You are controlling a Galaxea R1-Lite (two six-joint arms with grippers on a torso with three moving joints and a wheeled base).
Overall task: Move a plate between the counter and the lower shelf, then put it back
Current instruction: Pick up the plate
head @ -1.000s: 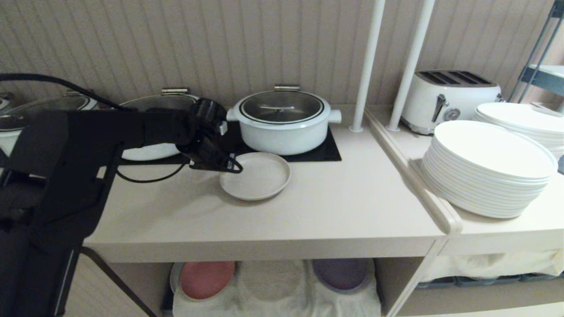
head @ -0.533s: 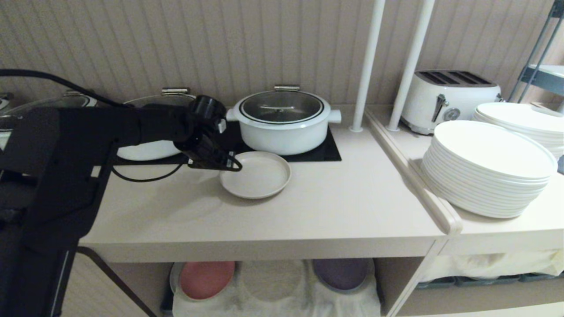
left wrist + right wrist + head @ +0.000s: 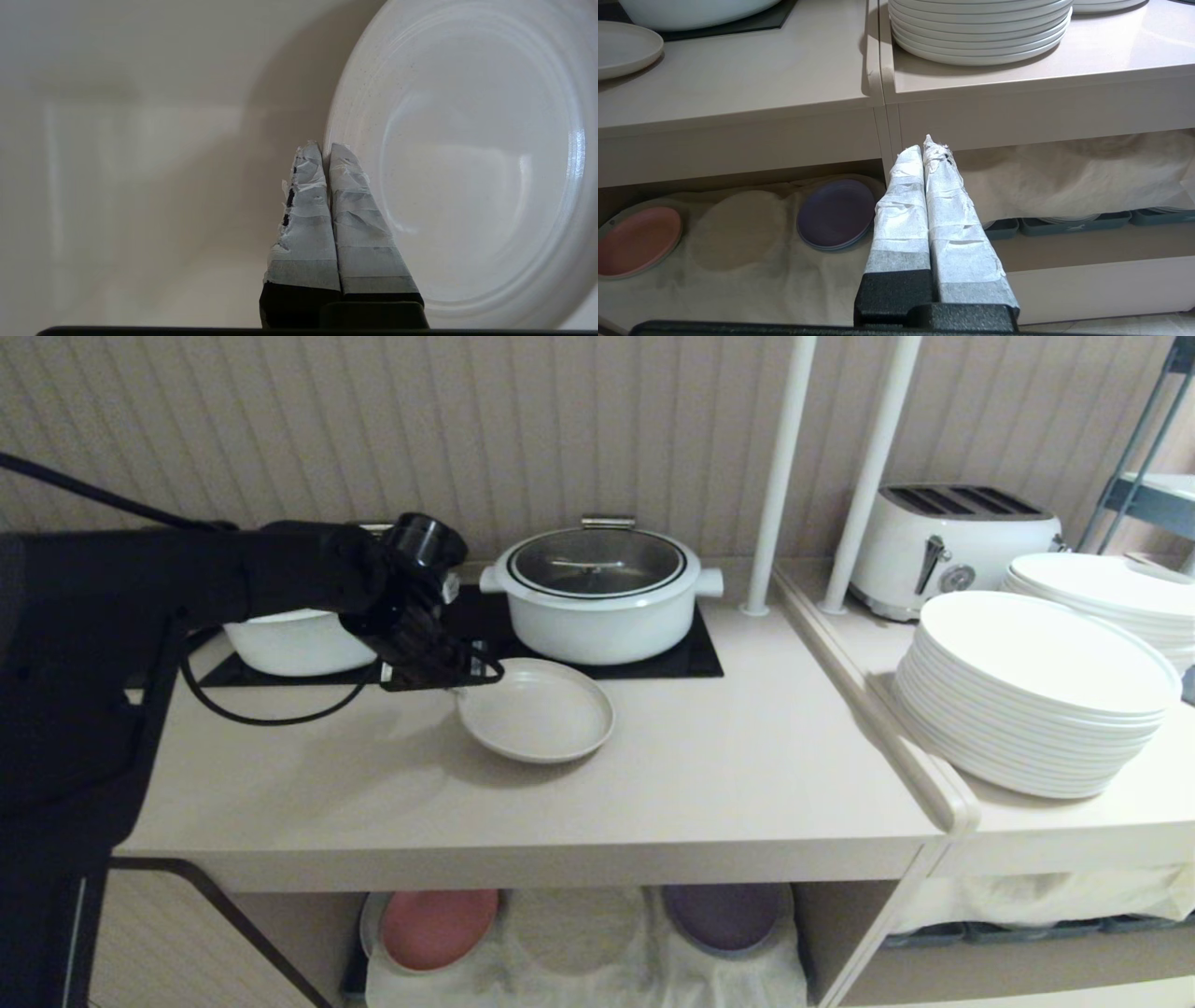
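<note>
The left gripper (image 3: 485, 674), clamped on the plate (image 3: 537, 711) rim, has tipped its near edge off the surface (image 3: 709, 775) beside the white pot (image 3: 602, 593); lift-off has begun.

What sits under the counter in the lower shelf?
In the lower shelf, a wrinkled cloth carries a pink plate and a purple plate. The counter hides the niche's back.

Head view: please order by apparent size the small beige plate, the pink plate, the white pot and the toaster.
1. White pot
2. Toaster
3. Beige plate
4. Pink plate, partly hidden under the counter and farther from the camera, so unsure.
</note>
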